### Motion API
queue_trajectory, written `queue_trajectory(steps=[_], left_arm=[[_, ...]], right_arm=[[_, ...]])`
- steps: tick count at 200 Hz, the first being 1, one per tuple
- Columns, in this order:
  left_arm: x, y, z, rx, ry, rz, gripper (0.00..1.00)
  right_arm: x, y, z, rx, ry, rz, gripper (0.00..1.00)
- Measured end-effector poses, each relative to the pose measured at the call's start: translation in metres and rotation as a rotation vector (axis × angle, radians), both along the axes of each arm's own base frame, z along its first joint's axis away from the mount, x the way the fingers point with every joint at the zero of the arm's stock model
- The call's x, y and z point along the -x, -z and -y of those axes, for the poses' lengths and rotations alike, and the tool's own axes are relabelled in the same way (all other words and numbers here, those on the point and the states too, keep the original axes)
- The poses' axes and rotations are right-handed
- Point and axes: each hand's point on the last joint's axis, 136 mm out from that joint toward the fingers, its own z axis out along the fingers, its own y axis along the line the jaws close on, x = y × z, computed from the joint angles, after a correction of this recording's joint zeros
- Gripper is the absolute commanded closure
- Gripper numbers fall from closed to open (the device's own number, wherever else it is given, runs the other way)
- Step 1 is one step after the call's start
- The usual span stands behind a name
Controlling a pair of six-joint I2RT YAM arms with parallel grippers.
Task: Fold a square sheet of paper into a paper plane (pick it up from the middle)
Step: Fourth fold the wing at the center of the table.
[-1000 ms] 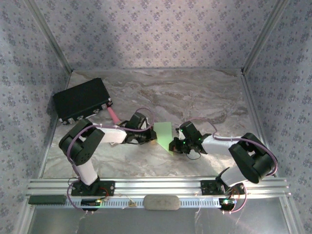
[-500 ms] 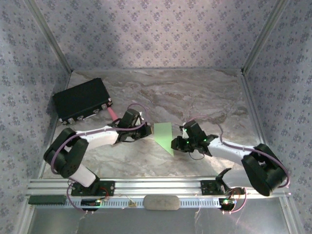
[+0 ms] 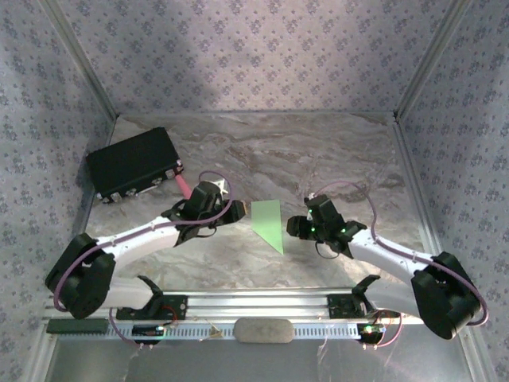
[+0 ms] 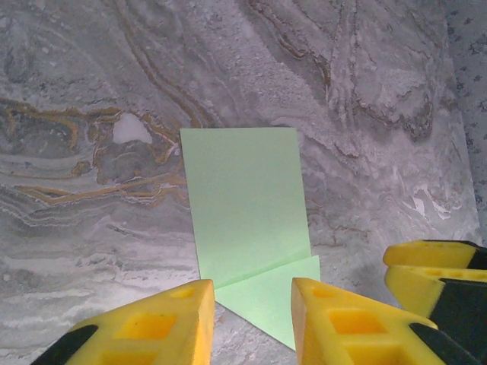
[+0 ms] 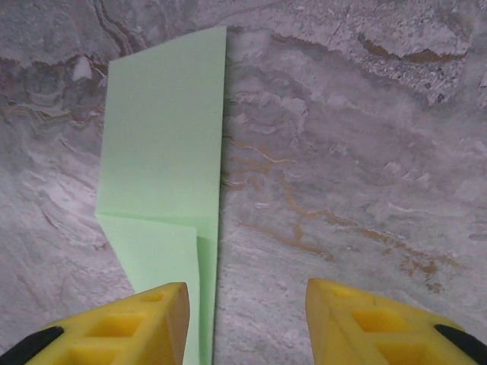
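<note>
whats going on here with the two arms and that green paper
Two robot arms are partway through folding a paper plane. The pale-green paper, already creased into a narrow shape with one pointed end, lies flat on the marbled table between them. The left claw and the right claw sit on either side of it, both open, and neither is gripping it. A black box sits at the far left.

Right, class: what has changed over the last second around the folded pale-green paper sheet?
The left gripper drew back leftward and the right gripper rightward, away from the folded pale-green paper sheet, both opening. The sheet lies flat where it was; the big black box and pink cylinder are unmoved.
</note>
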Motion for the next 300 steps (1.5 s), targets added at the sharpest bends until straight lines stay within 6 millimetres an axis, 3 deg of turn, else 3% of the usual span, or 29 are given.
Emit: queue_trajectory(steps=[46, 121, 198, 227, 265, 300], left_arm=[[0.01, -0.011, 0.009, -0.036, 0.033, 0.085, 0.63], [0.008, -0.006, -0.006, -0.086, -0.027, 0.1, 0.58], [0.01, -0.001, -0.011, -0.106, -0.041, 0.081, 0.55], [0.009, 0.002, -0.013, -0.115, -0.045, 0.072, 0.55], [0.011, 0.014, -0.013, -0.136, -0.031, 0.032, 0.55], [0.007, 0.022, -0.012, -0.141, -0.019, -0.022, 0.46]], right_arm=[[-0.009, 0.024, 0.011, -0.015, 0.04, -0.118, 0.56], [-0.007, 0.025, -0.02, -0.174, -0.052, -0.18, 0.59], [-0.009, 0.028, -0.045, -0.214, -0.124, -0.226, 0.74], [-0.009, 0.029, -0.046, -0.218, -0.128, -0.235, 0.79], [-0.008, 0.028, -0.048, -0.225, -0.14, -0.234, 0.92], [-0.008, 0.022, -0.049, -0.239, -0.145, -0.22, 0.96]])
